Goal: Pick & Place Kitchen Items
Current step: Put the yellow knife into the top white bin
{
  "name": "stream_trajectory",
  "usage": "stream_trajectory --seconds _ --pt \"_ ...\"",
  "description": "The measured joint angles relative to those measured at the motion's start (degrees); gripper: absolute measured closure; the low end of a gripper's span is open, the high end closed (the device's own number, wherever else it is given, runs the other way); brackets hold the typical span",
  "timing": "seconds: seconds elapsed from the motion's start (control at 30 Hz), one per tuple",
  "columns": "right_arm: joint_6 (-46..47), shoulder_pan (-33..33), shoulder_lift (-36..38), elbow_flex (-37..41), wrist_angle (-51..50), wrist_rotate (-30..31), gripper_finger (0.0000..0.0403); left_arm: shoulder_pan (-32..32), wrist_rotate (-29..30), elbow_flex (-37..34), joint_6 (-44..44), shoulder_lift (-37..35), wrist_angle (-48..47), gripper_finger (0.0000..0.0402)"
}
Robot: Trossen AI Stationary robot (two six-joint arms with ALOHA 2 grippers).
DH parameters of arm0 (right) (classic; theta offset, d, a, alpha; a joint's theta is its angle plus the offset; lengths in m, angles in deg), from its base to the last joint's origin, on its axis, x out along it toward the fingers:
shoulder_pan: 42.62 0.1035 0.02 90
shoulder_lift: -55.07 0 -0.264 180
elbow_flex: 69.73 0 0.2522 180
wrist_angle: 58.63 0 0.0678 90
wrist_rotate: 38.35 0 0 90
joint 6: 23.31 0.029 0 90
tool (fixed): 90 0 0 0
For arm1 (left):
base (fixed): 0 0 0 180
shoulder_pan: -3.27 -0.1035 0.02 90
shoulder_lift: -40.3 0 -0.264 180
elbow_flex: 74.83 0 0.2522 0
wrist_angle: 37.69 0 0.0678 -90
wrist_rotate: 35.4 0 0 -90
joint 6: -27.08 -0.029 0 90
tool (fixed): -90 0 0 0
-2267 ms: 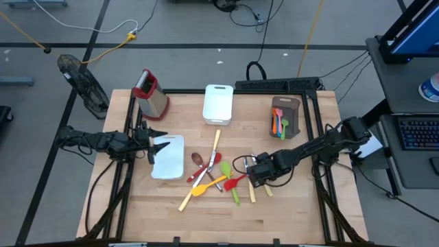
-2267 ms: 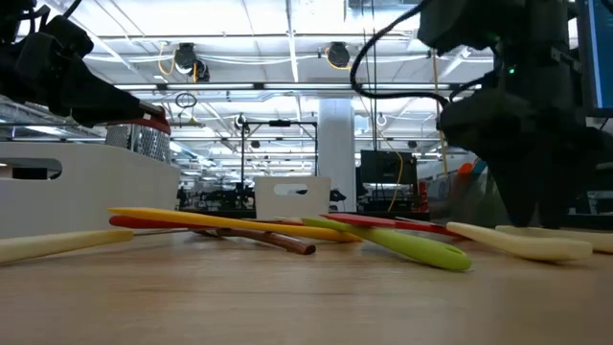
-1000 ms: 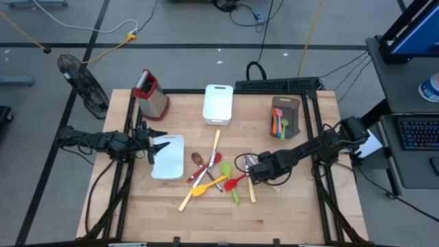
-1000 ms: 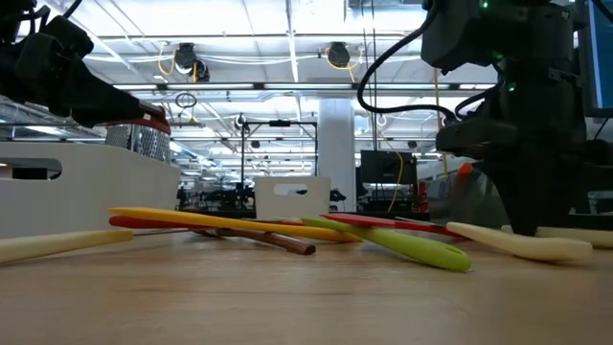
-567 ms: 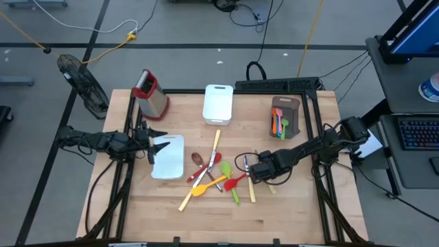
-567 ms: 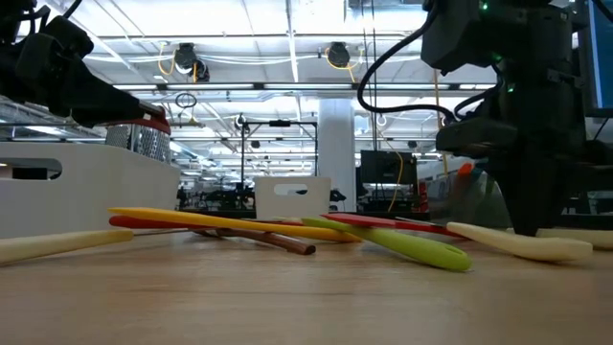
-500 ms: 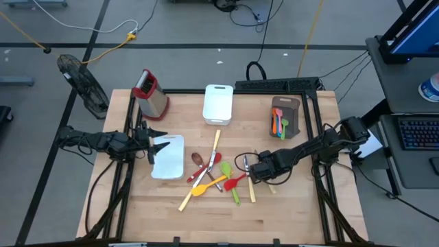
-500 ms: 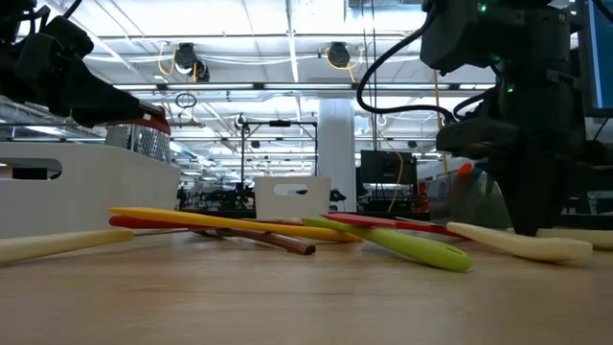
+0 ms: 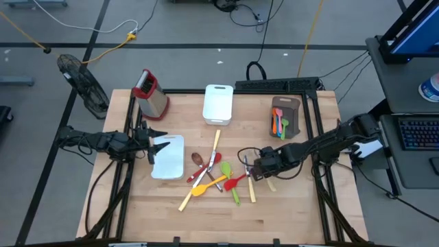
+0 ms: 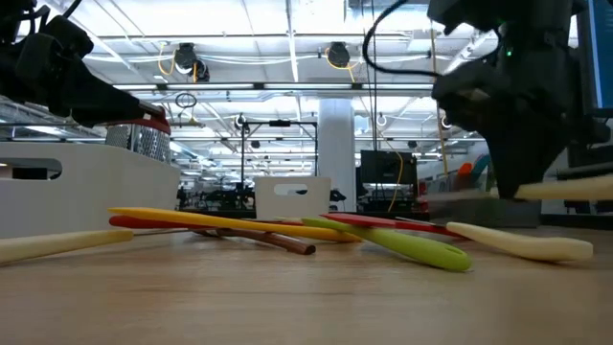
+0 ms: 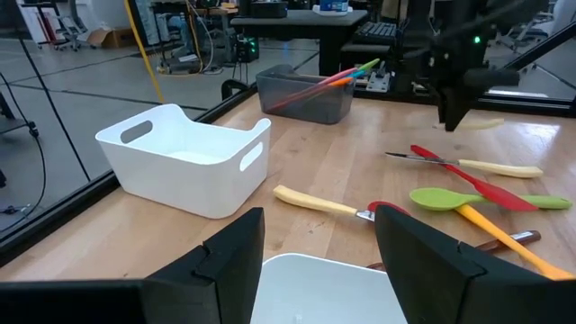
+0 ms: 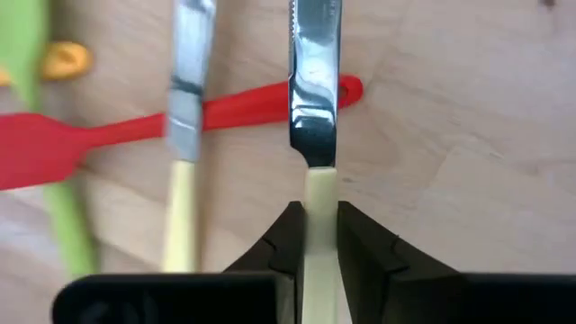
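Right gripper (image 12: 315,238) clamped on a cream-handled knife (image 12: 313,108), lifted off the tabletop (image 9: 288,206); blade juts out ahead of the fingers. In the low view the handle is cut off at the frame edge, gripper blurred. Below the blade: red spatula (image 12: 108,139), second knife (image 12: 184,135), green spoon (image 12: 54,216), smeared. Left gripper (image 11: 315,261) waits, fingers apart over a white tray (image 9: 168,156). Pale wood surface; lit open hall behind.

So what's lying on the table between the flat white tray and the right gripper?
In the high view, a loose pile of colourful spoons and spatulas lies between the flat white tray and the right gripper.
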Motion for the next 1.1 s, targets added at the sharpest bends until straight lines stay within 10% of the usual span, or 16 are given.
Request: stream_trajectory --seconds 0.43,1.1 --pt "-3.27 -9.75 10.85 -0.1 32.36 -0.16 0.0368 0.01 -0.02 0.0 -0.17 0.0 0.08 0.0183" --pt "4.75 -30.81 2.67 -1.18 76.45 -10.89 0.0368 0.01 -0.04 0.0 0.5 0.0 0.26 0.0183"
